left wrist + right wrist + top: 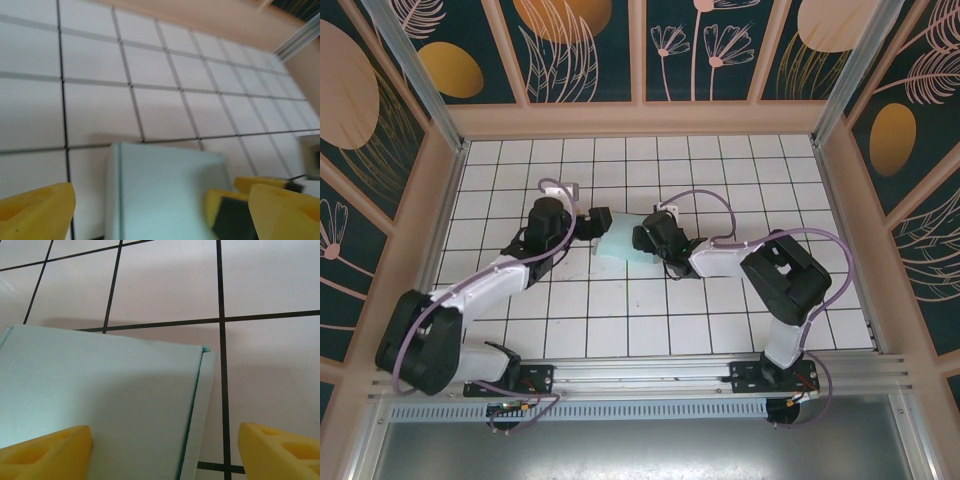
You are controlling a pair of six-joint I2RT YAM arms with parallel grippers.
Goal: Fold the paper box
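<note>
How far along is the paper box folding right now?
Done: the paper box looks folded into a shallow closed shape on the tiled table. In hand: nothing; the left gripper and right gripper flank it, both open. Remaining: perhaps pressing its narrow side strip flat; hard to tell.

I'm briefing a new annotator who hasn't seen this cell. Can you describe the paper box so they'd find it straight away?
Start at the white tiled table and look near its centre. Between the left end effector and the right end effector lies the paper box. It is pale mint card, the only loose item lying on the black-lined tiles.
</note>
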